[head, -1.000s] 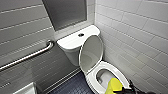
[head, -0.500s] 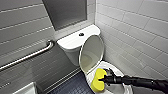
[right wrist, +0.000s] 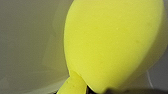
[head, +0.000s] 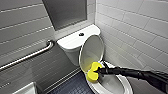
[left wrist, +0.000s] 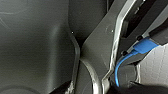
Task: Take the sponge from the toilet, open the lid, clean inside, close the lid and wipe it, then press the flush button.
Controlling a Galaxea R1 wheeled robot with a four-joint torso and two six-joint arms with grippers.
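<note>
Nearest, the right gripper (head: 98, 72) is reaching in on its dark arm, the claw clamping on the sponge (head: 91, 76), which is hanging over the rim of the toilet (head: 125, 86) bowl, just beside the foot of the lid (head: 91, 51). Behind it the lid is standing raised, catching a yellow reflection. Farther back the flush button (head: 81, 34) is sitting on the tank top, and a grab bar (head: 30, 56) is running along the tiled wall

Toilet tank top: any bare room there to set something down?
Yes: the tank top is bare either side of the flush button, between wall ledge and raised lid. Dark floor lies free between toilet and grab bar. Crowded: the bowl, where the right tool holds the sponge.
</note>
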